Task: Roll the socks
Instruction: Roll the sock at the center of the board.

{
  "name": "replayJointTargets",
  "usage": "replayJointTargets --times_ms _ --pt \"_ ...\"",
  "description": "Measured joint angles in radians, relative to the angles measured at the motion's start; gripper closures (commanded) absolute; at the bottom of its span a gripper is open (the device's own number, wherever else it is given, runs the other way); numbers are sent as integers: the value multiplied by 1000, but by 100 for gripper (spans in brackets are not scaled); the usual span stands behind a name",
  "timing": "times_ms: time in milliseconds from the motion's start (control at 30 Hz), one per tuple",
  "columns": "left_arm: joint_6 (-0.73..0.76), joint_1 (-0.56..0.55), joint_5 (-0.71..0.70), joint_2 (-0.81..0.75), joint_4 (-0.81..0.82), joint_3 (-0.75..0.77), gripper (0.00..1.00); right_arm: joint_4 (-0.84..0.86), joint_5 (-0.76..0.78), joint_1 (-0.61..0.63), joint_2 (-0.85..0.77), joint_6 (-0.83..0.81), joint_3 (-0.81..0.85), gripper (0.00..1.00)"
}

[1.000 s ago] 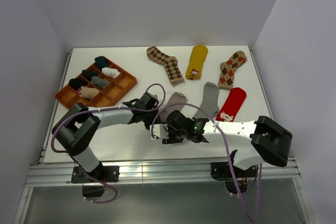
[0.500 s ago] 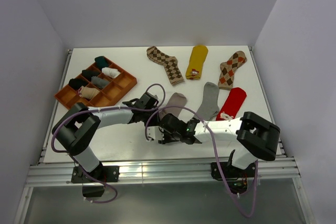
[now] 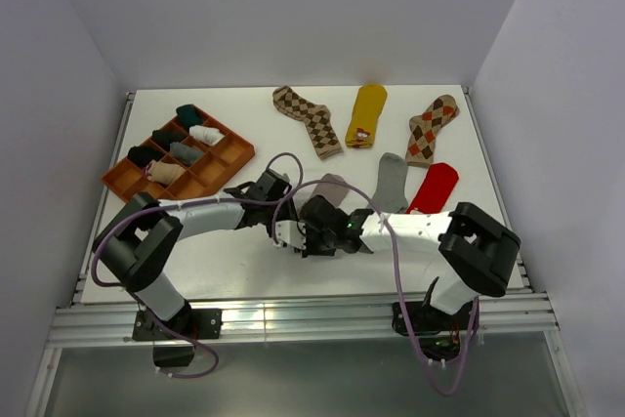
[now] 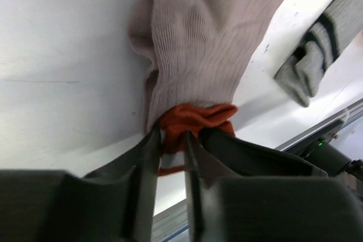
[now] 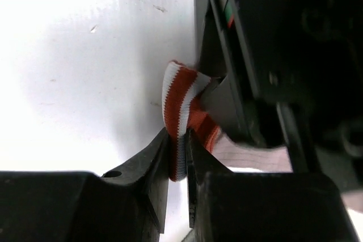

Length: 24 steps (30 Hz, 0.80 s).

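The taupe sock [image 3: 330,186] lies mid-table, its red-and-white striped cuff [image 5: 178,94] lifted between both grippers. My right gripper [image 5: 177,140] is shut on the cuff's edge, pinching it thin. My left gripper [image 4: 170,140] has its jaws slightly apart, and the cuff [image 4: 195,118] sits uncompressed between them. In the top view the two grippers meet, left [image 3: 283,204] and right [image 3: 305,227]. The grey sock [image 3: 391,183], red sock [image 3: 433,187], mustard sock [image 3: 368,112] and two brown argyle socks [image 3: 311,117] [image 3: 432,128] lie flat behind.
An orange compartment tray [image 3: 244,155] at the back left holds several rolled socks. The grey sock's striped cuff [image 4: 317,55] lies just right of the taupe sock. The table's metal front rail runs close below the grippers.
My right gripper moved left and down to the cuff and closed on it. The left gripper's jaws eased apart from a tight pinch. The taupe sock was dragged slightly.
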Motion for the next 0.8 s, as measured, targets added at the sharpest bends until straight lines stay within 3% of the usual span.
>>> replayJointTargets --times_ms 167,400,800 --pt "-23 16 -21 -71 5 -27 59 -108 -159 -117 -1 22 66 88" --pt "-52 18 -81 -175 29 -70 56 -270 -373 -274 25 41 198 88" --pt "-3 16 -265 -256 99 -132 51 -572 -662 -433 359 75 462 90"
